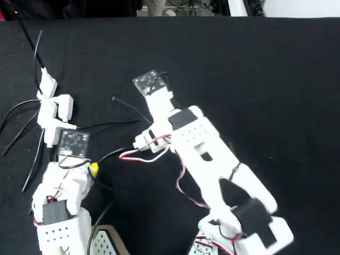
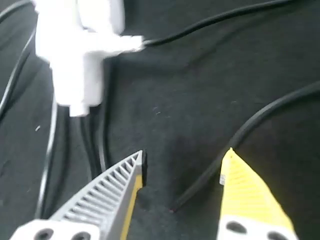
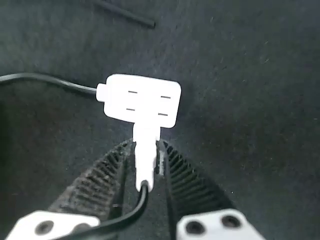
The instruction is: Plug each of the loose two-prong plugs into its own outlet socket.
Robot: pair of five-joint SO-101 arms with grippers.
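A cluster of white outlet blocks and plugs (image 1: pixel 53 109) with black cords lies at the table's left, and the same white cluster (image 2: pixel 80 50) appears in the left wrist view. My left gripper (image 1: pixel 73 142) sits just in front of it, open (image 2: pixel 184 160), with a black cable (image 2: pixel 235 140) running across the cloth between its fingers. Near the table's middle, my right gripper (image 1: pixel 150 84) is shut (image 3: pixel 145 165) on a white plug (image 3: pixel 146 150). The plug's front end meets the edge of a white outlet block (image 3: pixel 142 102) whose slots face the camera.
Black cloth covers the table (image 1: pixel 265 79). Thin black cords (image 1: pixel 21 127) trail left from the cluster. A loose black cable end (image 1: pixel 127 106) lies between the two grippers. A ribbed grey and white object (image 1: pixel 106 241) sits at the front edge.
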